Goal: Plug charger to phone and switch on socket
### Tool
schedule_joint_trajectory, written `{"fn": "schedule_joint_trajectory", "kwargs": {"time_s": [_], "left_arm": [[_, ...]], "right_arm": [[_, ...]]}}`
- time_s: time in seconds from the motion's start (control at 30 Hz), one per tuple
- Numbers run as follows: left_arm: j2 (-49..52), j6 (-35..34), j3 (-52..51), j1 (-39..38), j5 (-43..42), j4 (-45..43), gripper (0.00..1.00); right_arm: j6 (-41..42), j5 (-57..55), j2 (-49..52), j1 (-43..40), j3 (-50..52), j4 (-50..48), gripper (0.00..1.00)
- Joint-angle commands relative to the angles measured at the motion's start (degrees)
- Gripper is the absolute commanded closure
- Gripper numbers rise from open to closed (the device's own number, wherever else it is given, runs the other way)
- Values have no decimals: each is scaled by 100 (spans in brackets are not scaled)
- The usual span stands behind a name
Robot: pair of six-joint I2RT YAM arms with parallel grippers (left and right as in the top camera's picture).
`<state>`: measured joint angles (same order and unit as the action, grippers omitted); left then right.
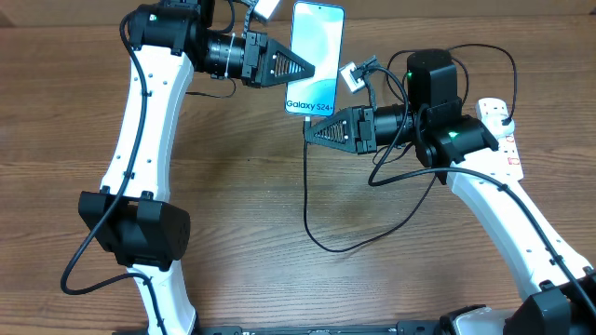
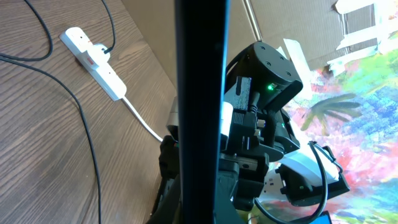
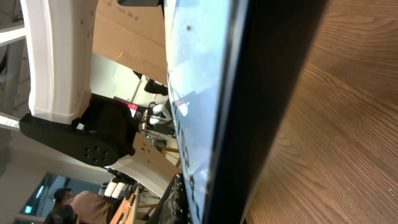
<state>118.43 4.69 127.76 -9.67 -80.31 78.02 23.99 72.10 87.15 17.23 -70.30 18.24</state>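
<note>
The phone point(image 1: 315, 46), its blue-teal screen marked "Galaxy S24+", is held up off the table. My left gripper point(image 1: 311, 67) is shut on its left edge. The phone's dark edge fills the middle of the left wrist view point(image 2: 199, 93), and its screen shows in the right wrist view point(image 3: 199, 81). My right gripper point(image 1: 307, 132) sits at the phone's lower end and looks shut on the tip of the charger point(image 1: 307, 195). The connector itself just shows at the phone's lower edge. The black cable hangs down, loops right and ends in a plug point(image 1: 494, 113) in the socket point(image 1: 508, 147).
The socket also shows in the left wrist view point(image 2: 93, 57), with its thick white cord point(image 2: 142, 119) trailing off it. The right arm's body point(image 2: 264, 81) is close behind the phone. Slack black cable point(image 2: 87, 137) lies on the wooden table point(image 1: 242, 223).
</note>
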Motion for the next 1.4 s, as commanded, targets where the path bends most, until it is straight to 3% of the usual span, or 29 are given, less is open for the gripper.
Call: {"fn": "schedule_joint_trajectory", "kwargs": {"time_s": [0.0,1.37], "left_arm": [[-48,90,52,-44,-186,-24,96],[-48,87,52,-48,-181,-22,96]], "right_arm": [[2,42,-155,7,-181,-15,96],[-13,42,-155,-85,-181,-232,96]]}}
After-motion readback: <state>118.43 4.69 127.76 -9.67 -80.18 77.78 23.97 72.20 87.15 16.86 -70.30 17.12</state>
